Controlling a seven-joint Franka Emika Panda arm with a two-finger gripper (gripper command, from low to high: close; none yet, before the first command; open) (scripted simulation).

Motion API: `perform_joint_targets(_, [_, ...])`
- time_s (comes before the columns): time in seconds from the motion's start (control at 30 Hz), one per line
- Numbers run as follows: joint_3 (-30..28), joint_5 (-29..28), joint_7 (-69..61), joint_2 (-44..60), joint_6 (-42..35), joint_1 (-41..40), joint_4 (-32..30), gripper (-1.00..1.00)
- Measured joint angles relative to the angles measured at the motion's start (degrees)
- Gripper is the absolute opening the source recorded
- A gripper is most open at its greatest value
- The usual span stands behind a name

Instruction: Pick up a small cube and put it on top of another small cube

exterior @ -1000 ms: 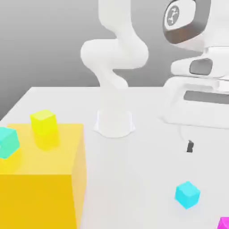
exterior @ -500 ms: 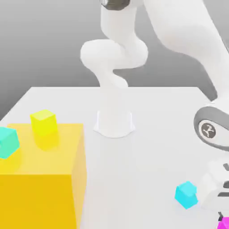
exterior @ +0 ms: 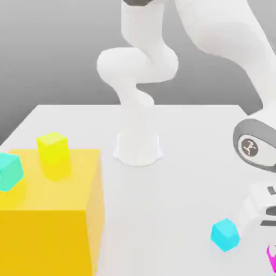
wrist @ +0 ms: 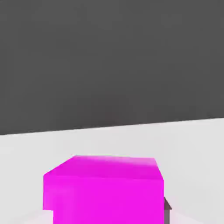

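A small magenta cube (exterior: 272,259) sits at the front right edge of the exterior view, a little above the white table (exterior: 178,188). My gripper (exterior: 269,247) reaches down over it from the white hand (exterior: 263,209) and is shut on it. In the hand view the magenta cube (wrist: 105,188) is close up between the jaws, with one dark fingertip (wrist: 167,210) pressed against its side. A small cyan cube (exterior: 225,235) rests on the table just to the exterior view's left of the hand, apart from the magenta cube.
A large yellow block (exterior: 51,221) fills the front left of the exterior view, with a small yellow cube (exterior: 53,148) on top. A teal cube (exterior: 9,171) is at its left edge. The arm's base (exterior: 138,148) stands mid-table.
The arm swung down to the front right over the magenta cube. The jaws went from open to shut on it, and the cube now sits slightly higher.
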Motion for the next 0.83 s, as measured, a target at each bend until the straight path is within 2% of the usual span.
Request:
perform_joint_targets(0.2, [-0.1,7.29,13.29,-9.24,1.81,-0.06,-9.3,-1.0])
perform_joint_targets(0.4, [-1.57,10.08,30.04,-16.85,3.49,1.03,-18.55,-1.0])
perform_joint_targets(0.5, [-2.39,9.3,38.61,-18.98,4.7,1.27,-22.41,-1.0])
perform_joint_targets(0.77, [-6.18,1.42,46.02,-9.88,13.33,3.57,-22.54,-1.0])
perform_joint_targets(0.8, [-6.66,0.69,46.54,-9.04,14.03,3.93,-22.51,1.0])
perform_joint_targets(0.83, [-6.66,0.69,46.54,-9.04,14.03,3.93,-22.51,1.0])
